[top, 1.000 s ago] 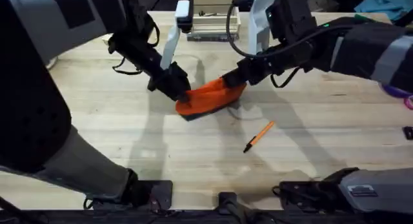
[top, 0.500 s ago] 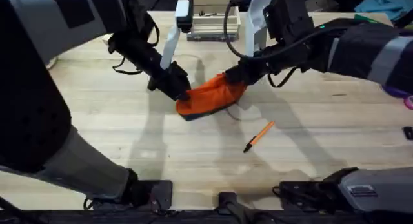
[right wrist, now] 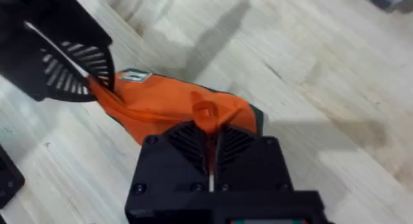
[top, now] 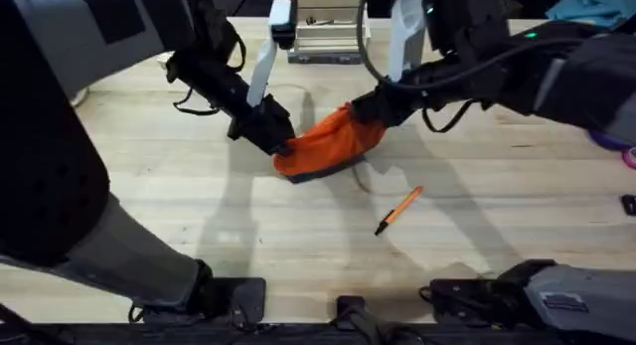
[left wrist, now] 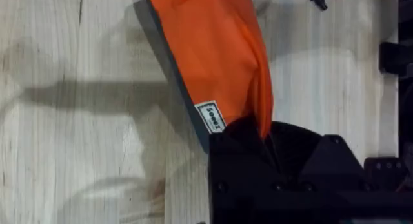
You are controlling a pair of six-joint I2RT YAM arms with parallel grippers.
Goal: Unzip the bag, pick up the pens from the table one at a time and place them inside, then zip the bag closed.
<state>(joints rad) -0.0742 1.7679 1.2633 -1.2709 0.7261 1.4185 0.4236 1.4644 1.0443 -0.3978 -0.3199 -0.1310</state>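
The orange bag (top: pixel 326 146) lies mid-table on the wooden table (top: pixel 199 216), its right end raised. My left gripper (top: pixel 279 142) is shut on the bag's left end; in the left wrist view the fabric (left wrist: pixel 216 53) and dark base strip (left wrist: pixel 169 62) run away from the closed black fingers (left wrist: pixel 258 143). My right gripper (top: pixel 372 111) is shut at the bag's right end, and in the right wrist view the small orange pull (right wrist: pixel 205 112) sits pinched at its fingertips (right wrist: pixel 213 141). One orange pen (top: pixel 399 209) lies alone on the table, nearer the front and right of the bag.
A white rack (top: pixel 333 39) stands at the table's back edge behind the bag. Purple-handled scissors (top: pixel 611 142) and a small black item (top: pixel 628 203) lie at the far right edge. Both arms span the back half of the table.
My right gripper has shifted up and slightly away with the bag's right end, lifting and stretching it. The left gripper and the pen have stayed put.
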